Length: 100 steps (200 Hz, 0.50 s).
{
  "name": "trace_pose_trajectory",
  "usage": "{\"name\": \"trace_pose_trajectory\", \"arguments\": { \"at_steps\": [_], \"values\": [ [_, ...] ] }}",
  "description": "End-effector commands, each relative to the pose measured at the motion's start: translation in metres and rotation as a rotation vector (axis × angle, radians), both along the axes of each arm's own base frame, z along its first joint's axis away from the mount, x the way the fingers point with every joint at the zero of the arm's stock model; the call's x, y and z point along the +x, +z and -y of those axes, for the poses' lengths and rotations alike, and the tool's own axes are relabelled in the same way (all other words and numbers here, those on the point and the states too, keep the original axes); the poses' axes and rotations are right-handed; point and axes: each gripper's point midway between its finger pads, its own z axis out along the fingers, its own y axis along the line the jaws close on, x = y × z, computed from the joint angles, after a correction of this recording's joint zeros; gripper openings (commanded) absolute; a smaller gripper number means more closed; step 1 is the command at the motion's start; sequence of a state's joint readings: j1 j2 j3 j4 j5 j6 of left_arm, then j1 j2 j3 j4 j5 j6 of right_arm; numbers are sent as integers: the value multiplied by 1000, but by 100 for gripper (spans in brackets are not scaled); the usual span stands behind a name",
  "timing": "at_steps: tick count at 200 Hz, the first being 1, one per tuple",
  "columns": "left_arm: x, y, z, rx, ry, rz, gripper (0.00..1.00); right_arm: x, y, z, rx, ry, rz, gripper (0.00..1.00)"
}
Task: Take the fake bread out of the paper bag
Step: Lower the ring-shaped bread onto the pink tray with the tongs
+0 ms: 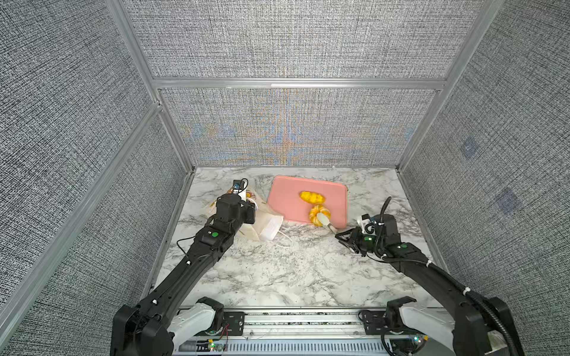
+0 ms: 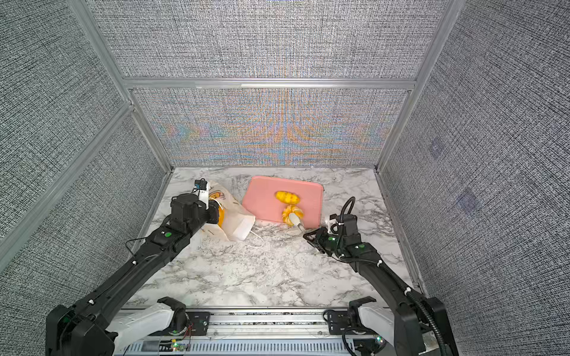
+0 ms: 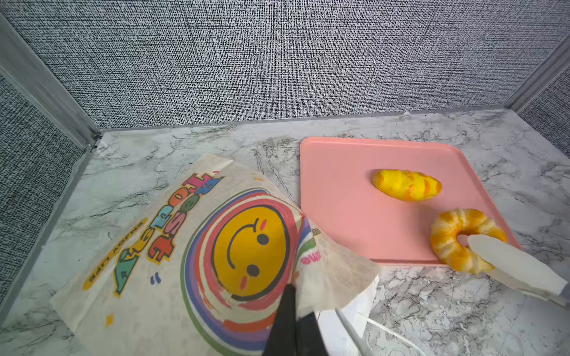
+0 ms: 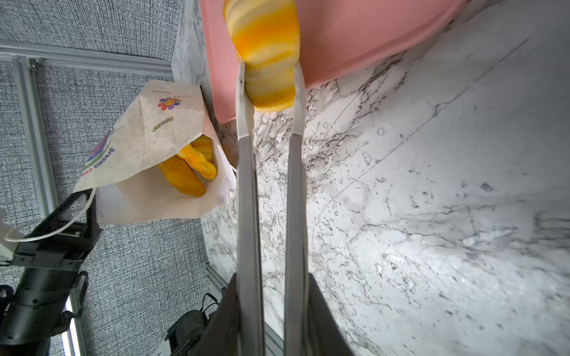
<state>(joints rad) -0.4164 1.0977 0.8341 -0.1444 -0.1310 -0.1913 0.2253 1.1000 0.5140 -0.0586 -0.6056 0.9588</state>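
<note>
Marble-patterned white and grey desk [image 1: 277, 271] carries everything. On its far half lies a flat pink tray [image 1: 287, 200]. Just beside the tray, on the left, the white paper bag [image 2: 237, 223] lies on its side, with the printed smiley face up and the mouth turned toward the middle of the desk. The left claw [image 3: 292, 297] is closed tight on the upper edge of the bag's mouth and holds this edge lifted, so the mouth stands open. In the right wrist view a long loaf [image 4: 182, 180] and a braided stick [image 4: 199, 161] are seen inside the bag; what more is in there I cannot tell. On the tray rests an oval pastry [image 1: 312, 197] with orange stripes. A ring cake [image 1: 317, 212] is at the near edge of the tray, partly past the rim, pinched between the white tips of grey tongs [image 4: 246, 200]. The right claw [image 1: 344, 239] is closed narrow on the handles of the tongs.
</note>
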Motion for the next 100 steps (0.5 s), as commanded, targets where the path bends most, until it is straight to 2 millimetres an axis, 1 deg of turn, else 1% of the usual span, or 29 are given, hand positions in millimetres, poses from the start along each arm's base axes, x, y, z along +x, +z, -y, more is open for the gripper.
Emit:
{"name": "trace_pose_trajectory", "arguments": {
  "at_steps": [1,26,77,100],
  "values": [
    [2,4,0,-1,2,7,0,11,2,1,50,-46,0,0],
    [2,5,0,2,-1,11,0,18,0,-1,92,-66,-12,0],
    [2,8,0,8,-3,15,0,32,20,-4,132,-55,31,0],
    [3,8,0,5,-1,14,0,36,18,-5,140,-61,21,0]
  ]
}}
